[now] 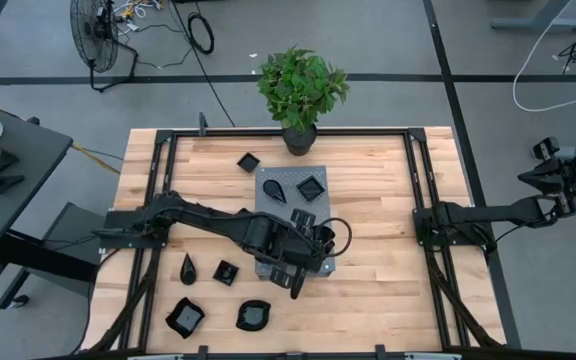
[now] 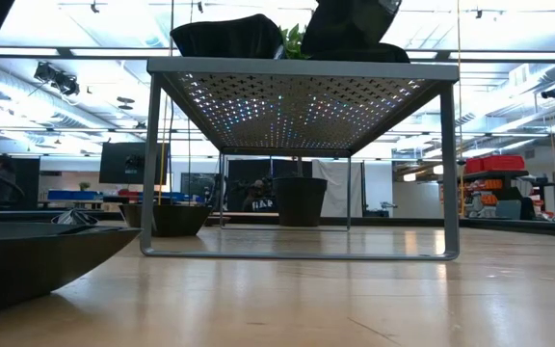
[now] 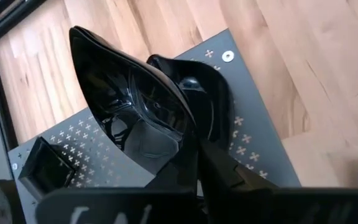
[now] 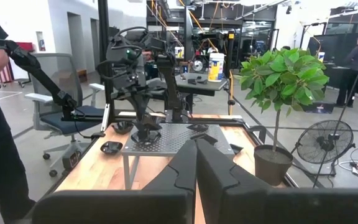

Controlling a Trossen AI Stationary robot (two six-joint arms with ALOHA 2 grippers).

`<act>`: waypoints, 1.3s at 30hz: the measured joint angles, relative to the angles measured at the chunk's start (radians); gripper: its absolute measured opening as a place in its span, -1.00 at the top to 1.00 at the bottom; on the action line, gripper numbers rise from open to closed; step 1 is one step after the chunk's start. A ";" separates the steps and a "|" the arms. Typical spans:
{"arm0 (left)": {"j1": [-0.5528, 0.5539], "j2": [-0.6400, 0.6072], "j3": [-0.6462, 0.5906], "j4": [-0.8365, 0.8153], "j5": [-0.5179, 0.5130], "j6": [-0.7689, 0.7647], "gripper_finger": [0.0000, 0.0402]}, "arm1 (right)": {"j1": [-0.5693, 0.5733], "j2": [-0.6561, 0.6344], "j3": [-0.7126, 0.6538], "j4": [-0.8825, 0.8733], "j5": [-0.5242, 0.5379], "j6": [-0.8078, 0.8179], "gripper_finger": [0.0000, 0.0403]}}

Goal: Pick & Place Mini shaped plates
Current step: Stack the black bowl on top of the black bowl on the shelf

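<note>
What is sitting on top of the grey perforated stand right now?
On the grey perforated stand lie a teardrop plate and a square plate. The left tool, shut on another black plate, covers the near half, where one more black plate lies beneath it.

Small glossy black plates of mixed shapes. Teardrop plate, square plate and one more black plate flat on the grey perforated stand [image 1: 264,210]; another square plate [image 1: 247,160] on the wood beyond it. Four more near the front edge: teardrop [image 1: 187,268], small square [image 1: 226,272], wavy square [image 1: 185,317], rounded [image 1: 253,315]. One teardrop plate [image 3: 135,106] tilted on edge above the stand.
</note>
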 joint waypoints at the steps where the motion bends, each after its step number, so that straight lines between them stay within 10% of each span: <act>1: 0.001 0.000 0.000 -0.001 -0.003 0.000 0.94 | 0.000 0.000 0.000 0.000 0.000 0.000 0.92; 39: -0.013 0.023 0.000 -0.001 -0.038 0.099 0.69 | 0.000 0.000 0.000 0.000 0.000 0.000 0.92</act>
